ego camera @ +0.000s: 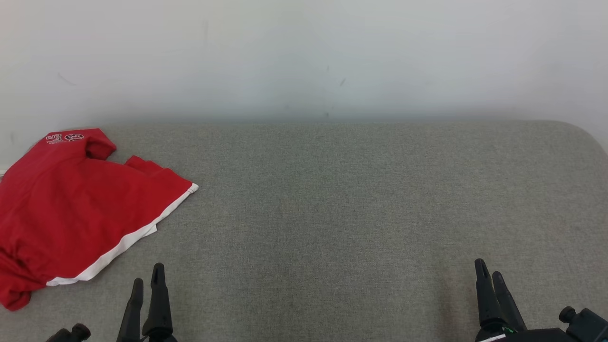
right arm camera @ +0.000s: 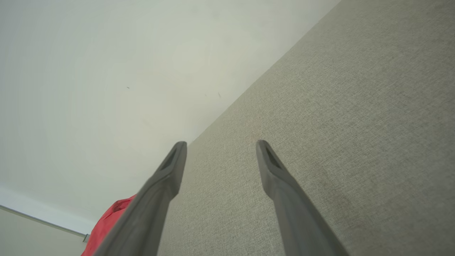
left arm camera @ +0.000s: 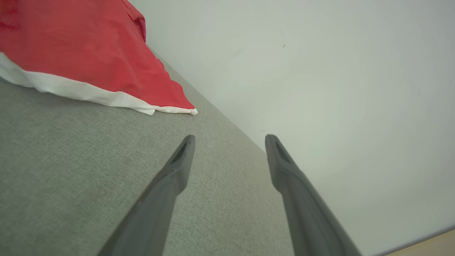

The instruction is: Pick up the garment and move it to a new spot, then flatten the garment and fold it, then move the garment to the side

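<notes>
A: Since the garment [ego camera: 80,209] lies at the left end of the bench [ego camera: 332,213], what comes nearest the robot?
B: The white hem band [ego camera: 124,244], running diagonally. Beyond it is rumpled red cloth, then a folded-over part with white print [ego camera: 65,137] by the wall [ego camera: 304,57].
A: Handling?
B: Thin, soft and light, I judge. No stiffness, so it will sag and drag. Best hold is the hem corner [ego camera: 192,188], pinched through both layers, with a second hold further along the band.
A: Grip state?
B: Both spread wide, both empty. The left fingers [left arm camera: 174,177] hang over bare bench, near the hem's closer end but apart from it. The right fingers [right arm camera: 275,177] are well away at the right and touch nothing I can see.
</notes>
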`<state>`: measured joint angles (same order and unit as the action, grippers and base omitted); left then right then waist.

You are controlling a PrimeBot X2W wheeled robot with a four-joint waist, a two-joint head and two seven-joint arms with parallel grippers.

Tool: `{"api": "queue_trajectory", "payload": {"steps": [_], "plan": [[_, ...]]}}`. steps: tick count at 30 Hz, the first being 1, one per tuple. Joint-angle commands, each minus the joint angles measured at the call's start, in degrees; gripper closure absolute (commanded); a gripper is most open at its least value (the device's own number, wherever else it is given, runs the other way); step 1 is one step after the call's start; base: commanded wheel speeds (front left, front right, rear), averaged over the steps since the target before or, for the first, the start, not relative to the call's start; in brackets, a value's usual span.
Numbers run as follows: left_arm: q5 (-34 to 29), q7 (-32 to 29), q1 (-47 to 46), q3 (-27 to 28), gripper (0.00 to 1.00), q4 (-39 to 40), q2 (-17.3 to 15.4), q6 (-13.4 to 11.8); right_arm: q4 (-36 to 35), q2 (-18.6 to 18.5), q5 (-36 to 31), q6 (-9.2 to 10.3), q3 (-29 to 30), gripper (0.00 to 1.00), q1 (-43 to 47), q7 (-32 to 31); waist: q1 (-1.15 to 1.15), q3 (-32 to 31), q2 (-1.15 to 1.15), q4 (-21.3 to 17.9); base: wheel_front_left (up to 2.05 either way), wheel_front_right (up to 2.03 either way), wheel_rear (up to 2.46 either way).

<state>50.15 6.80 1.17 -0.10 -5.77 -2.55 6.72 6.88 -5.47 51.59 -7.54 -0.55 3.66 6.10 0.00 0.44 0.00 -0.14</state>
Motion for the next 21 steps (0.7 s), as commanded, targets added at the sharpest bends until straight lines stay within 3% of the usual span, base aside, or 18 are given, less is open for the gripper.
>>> {"api": "queue_trajectory", "payload": {"steps": [1,21], "plan": [[-2.4,0.63,-0.1,0.24,0.0,1.4,-0.22,0.02,-0.52,0.08,-2.68,0.04,-0.06,0.0,-0.77,0.73,0.0,0.02,0.0,0.0,0.0,0.0,0.0],[-17.98,3.14,1.44,-0.05,0.0,2.84,-0.34,0.7,-0.5,0.89,-18.27,0.06,0.04,0.0,-0.63,3.39,0.0,0.18,0.0,-0.04,0.0,0.0,0.0]]}}
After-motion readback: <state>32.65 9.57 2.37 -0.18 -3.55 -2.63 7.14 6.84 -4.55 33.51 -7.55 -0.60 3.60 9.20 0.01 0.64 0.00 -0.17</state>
